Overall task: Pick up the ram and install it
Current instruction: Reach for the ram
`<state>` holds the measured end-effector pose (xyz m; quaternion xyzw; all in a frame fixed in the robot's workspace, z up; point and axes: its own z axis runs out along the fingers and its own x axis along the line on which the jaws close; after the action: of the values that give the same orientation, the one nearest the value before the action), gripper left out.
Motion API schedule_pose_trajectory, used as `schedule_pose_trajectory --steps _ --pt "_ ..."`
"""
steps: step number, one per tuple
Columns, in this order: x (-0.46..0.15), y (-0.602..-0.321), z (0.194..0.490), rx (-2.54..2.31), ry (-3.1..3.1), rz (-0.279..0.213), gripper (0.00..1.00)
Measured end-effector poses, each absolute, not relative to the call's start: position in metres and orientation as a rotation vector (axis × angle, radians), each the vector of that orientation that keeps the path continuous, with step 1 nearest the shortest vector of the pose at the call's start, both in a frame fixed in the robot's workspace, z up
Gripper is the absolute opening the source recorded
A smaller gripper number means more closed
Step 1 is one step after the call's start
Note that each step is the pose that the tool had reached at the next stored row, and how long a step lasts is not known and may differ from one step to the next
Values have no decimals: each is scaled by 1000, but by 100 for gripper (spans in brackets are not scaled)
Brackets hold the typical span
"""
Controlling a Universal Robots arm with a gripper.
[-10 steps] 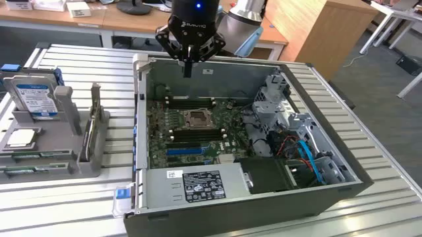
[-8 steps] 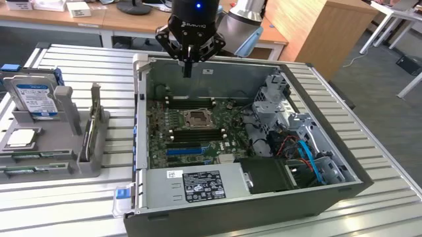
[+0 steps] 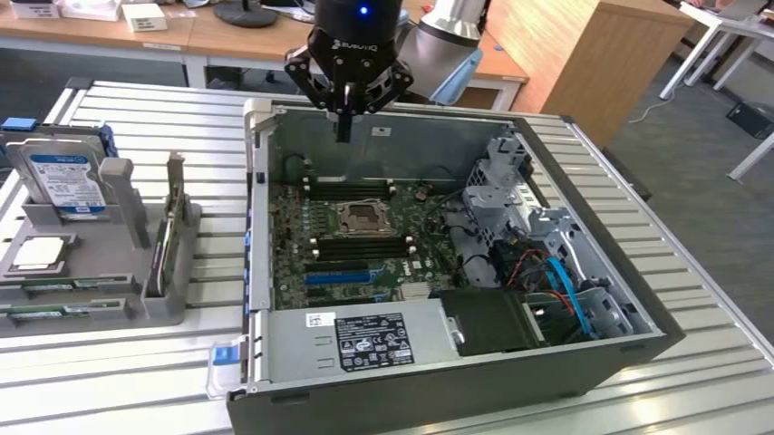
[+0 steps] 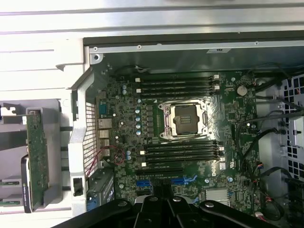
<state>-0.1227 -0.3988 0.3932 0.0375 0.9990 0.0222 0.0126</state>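
The ram is a thin green stick lying flat in a grey holder at the exterior view's left, with a second green stick just below it. My gripper hangs over the far side of the open computer case, well away from the holder. Its fingers are shut with nothing between them. In the wrist view the gripper looks down on the motherboard. Black memory slots run on both sides of the processor socket.
The holder also carries a hard drive, a processor chip and an upright green card. Inside the case are a blue slot, a power supply, a drive cage and loose cables. Everything stands on a slatted metal table.
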Motion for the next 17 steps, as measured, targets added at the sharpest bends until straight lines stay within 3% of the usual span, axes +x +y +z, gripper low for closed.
schedule_pose_trajectory --steps 17 --pt "-142 -399 393 117 3116 69 11"
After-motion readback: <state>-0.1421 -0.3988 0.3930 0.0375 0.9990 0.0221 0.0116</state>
